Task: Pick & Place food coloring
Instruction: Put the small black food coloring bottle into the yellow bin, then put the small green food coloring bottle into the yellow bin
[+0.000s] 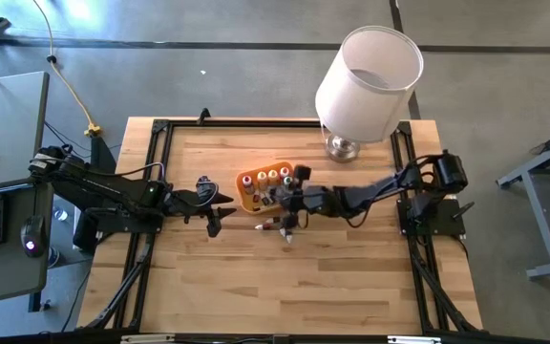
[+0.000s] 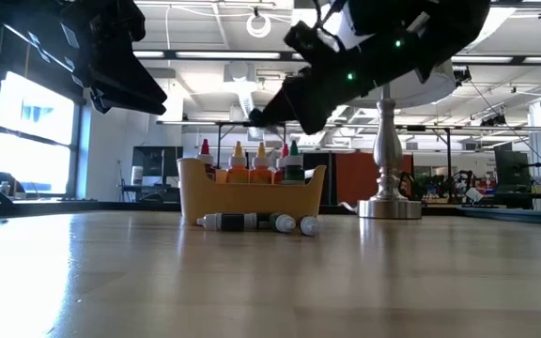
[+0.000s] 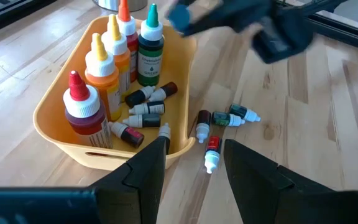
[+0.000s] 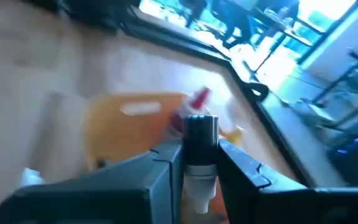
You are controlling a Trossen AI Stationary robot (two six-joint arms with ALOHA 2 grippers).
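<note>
A small white-capped vial point(image 4: 201, 158) is seen clamped between the right gripper's point(image 4: 199, 163) fingers only in the right wrist view. In the left wrist view, the left gripper point(image 3: 194, 163) is spread apart near the orange tray point(image 3: 55, 127); four vials point(image 3: 219, 130) lie beside it.

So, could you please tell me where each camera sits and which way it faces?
High view: overhead, straight down on the table; both arms show, around the orange tray.
Low view: table height, level toward the tray; arms enter from above.
Left wrist view: over the open left pincer, facing tray and loose vials.
Right wrist view: behind the right pincer, shut on a small vial.
Shared: high, low and left wrist views show the upright bottles.
</note>
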